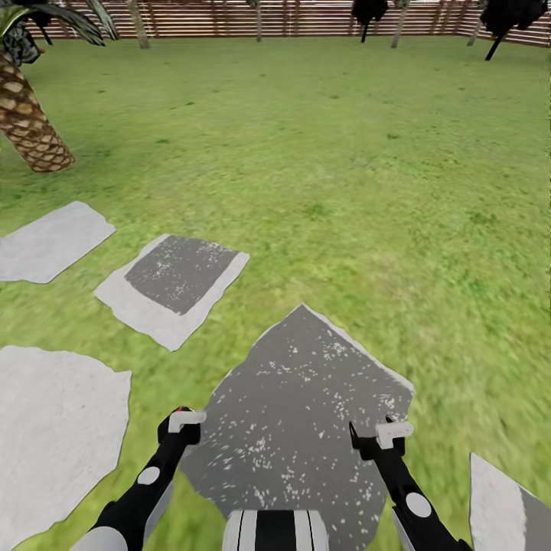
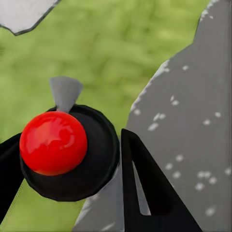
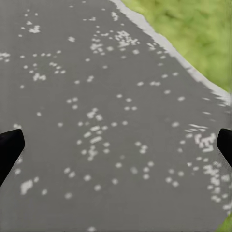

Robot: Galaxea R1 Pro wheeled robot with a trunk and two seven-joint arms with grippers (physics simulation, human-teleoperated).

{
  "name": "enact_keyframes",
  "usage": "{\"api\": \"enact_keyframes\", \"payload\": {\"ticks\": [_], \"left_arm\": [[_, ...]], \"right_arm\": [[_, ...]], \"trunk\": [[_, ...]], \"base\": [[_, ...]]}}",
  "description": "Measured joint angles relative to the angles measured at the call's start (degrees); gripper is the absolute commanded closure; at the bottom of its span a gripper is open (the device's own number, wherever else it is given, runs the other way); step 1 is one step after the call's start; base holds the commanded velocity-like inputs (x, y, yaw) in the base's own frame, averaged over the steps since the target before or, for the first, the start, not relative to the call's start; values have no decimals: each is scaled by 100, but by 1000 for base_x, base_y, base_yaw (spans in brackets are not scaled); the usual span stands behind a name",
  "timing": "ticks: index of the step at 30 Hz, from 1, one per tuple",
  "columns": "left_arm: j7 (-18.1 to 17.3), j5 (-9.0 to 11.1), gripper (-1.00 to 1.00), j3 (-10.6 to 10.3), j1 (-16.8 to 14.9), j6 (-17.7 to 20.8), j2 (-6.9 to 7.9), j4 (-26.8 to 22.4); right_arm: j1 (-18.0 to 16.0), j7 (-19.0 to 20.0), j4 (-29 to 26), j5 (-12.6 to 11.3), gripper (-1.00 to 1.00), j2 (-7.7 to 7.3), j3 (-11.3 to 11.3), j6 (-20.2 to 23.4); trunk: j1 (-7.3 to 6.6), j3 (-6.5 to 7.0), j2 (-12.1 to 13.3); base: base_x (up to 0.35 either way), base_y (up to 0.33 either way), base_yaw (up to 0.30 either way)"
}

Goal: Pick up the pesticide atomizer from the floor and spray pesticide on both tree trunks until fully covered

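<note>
Nearest the head camera, the robot's trunk [image 1: 275, 532] rises at the lower edge, with both black arms reaching forward over a dark grey speckled paving slab [image 1: 291, 428]; the left hand [image 1: 180, 425] hangs over that slab's left margin and the right hand [image 1: 383, 438] over its right part.

From the left wrist, a glossy red ball [image 2: 53, 142] set in a black round body [image 2: 92, 154] sits between the dark fingers [image 2: 145, 193], and that looks like the atomizer's top, though I cannot be sure; whether the left hand is clenched on it I cannot tell. From the right wrist, two dark fingertips [image 3: 9, 150] stand at opposite edges with bare paving between them, so the right hand is released and carries nothing.

Green lawn [image 1: 344, 176] stretches to a slatted wooden fence [image 1: 306, 19]; pale slabs [image 1: 50, 241] lie to the left, beside a scaly palm trunk [image 1: 30, 122]; slim trunks [image 1: 139, 23] and dark foliage [image 1: 513, 15] stand along the fence, well apart from the robot.

If that is the sprayer, I judge it a stiff, smooth plastic bottle, light unless full and apt to slip; best held round the body below the head, upright, leaving the nozzle free.
</note>
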Motion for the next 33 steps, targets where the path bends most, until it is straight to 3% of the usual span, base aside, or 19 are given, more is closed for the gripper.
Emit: {"api": "enact_keyframes", "payload": {"ticks": [7,11,19,26,33], "left_arm": [[-10,-35,100,-2,-1,68,6,0],[-4,-32,100,4,-8,426,10,-4],[-3,-22,100,6,-10,508,9,2],[21,2,100,12,-63,965,19,-6],[21,14,100,13,-72,975,5,-5]], "right_arm": [[0,0,-30,-7,-100,3,1,0],[1,-1,-30,-8,-100,3,-3,0],[5,-6,6,-9,-100,3,-5,-8],[9,-8,-16,-9,-100,3,-5,-5],[9,-8,-36,-11,-100,3,-5,-9]], "trunk": [[-18,155,9],[-28,244,15],[-49,421,25],[-67,577,35],[-85,733,44]], "base": [[0,0,0],[0,0,0],[0,0,0],[0,0,0],[0,0,-39]]}}
